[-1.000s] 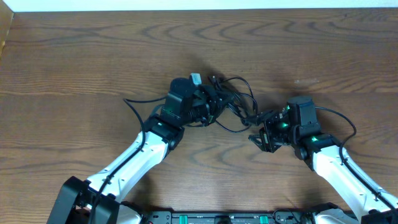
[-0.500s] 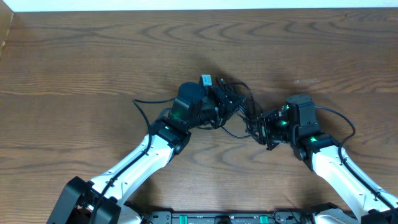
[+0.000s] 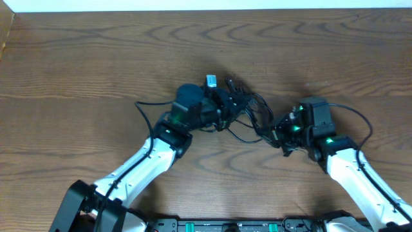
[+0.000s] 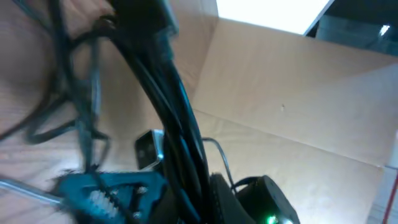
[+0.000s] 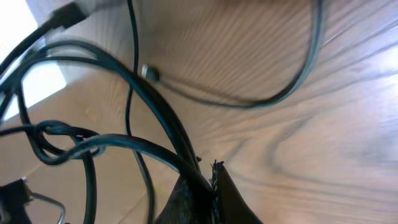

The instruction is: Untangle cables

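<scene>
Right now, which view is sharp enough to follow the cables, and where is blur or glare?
Overhead: sharp, evenly lit, the cables stand out on the table. Left wrist: smeared, near cables soft, blown-out white patch at top. Right wrist: wood grain fairly crisp, nearest cables soft, bright patch at left.

1. Left arm (image 3: 138,164): long white links, black joint housings, green light near the wrist.
2. Right arm (image 3: 357,177): same white shells, black joints, two green lights.
3. Thin black wire (image 3: 369,132) loops off the right arm's wrist section.
4. Left tool (image 3: 226,103): black body; teal ribbed finger (image 4: 106,190), blurred.
5. Right tool (image 3: 277,132): black, dark tapered tips.
6. Base bar (image 3: 238,226): black with green lights.
</scene>
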{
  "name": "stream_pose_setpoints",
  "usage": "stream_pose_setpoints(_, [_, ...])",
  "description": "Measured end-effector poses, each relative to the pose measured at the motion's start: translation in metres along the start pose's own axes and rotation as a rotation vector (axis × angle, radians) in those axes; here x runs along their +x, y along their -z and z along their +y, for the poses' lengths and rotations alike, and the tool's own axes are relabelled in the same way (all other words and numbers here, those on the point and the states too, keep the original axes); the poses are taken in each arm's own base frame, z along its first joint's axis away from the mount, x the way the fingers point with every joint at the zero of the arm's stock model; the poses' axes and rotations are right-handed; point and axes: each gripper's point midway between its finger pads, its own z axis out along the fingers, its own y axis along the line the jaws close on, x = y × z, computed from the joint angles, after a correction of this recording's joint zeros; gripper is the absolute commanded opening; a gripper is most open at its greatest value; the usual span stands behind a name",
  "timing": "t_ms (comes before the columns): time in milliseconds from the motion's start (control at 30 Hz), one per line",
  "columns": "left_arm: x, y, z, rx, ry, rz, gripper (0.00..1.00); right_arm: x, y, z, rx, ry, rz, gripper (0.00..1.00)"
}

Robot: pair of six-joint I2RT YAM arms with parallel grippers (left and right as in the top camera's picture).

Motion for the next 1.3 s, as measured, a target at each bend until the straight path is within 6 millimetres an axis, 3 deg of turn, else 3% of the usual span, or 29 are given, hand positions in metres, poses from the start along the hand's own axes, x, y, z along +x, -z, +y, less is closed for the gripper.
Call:
stream_pose_setpoints(133, [-0.015,0.015,-0.004,0.030,0.006,0.029,0.08,-0.027,0.015,-0.005,0.002,0.041,-0.079,0.01])
stream_pose_setpoints(167, [-0.027,0.023,-0.009,0.052,0.002,0.015,0.08,-0.038,0.019,-0.010,0.015,0.048,-0.113,0.01])
stream_pose_setpoints(300, [-0.098,0.075,-0.045,0.162,-0.038,-0.184,0.08,-0.089,0.040,-0.079,0.177,-0.073,-0.284,0.01])
stream_pose_setpoints(367, [-0.116,0.094,-0.052,0.183,-0.052,-0.243,0.08,-0.100,0.047,-0.095,0.211,-0.094,-0.321,0.01])
stream_pose_setpoints(500, [-0.130,0.109,-0.052,0.181,-0.096,-0.292,0.08,-0.113,0.058,-0.094,0.177,-0.012,-0.329,0.01])
stream_pose_setpoints(567, [-0.130,0.110,-0.052,0.175,-0.131,-0.288,0.08,-0.108,0.055,-0.084,0.127,0.071,-0.286,0.01])
stream_pose_setpoints(667, [-0.120,0.102,-0.045,0.141,-0.202,-0.247,0.08,-0.092,0.050,-0.049,-0.039,0.291,-0.182,0.01])
stream_pose_setpoints(767, [-0.101,0.086,-0.025,0.063,-0.256,-0.164,0.08,-0.071,0.051,-0.017,-0.209,0.497,-0.092,0.01])
stream_pose_setpoints(833, [-0.086,0.075,-0.009,0.004,-0.289,-0.105,0.13,-0.062,0.052,-0.010,-0.257,0.558,-0.058,0.01])
stream_pose_setpoints(967, [-0.057,0.058,0.019,-0.091,-0.390,0.002,0.27,-0.055,0.052,-0.010,-0.273,0.565,-0.028,0.01])
stream_pose_setpoints(1067, [-0.037,0.049,0.046,-0.189,-0.461,0.063,0.40,-0.053,0.049,-0.019,-0.234,0.478,-0.009,0.01])
stream_pose_setpoints(1300, [-0.013,0.035,0.100,-0.464,-0.674,0.082,0.64,-0.048,0.045,-0.047,-0.112,0.294,0.022,0.01])
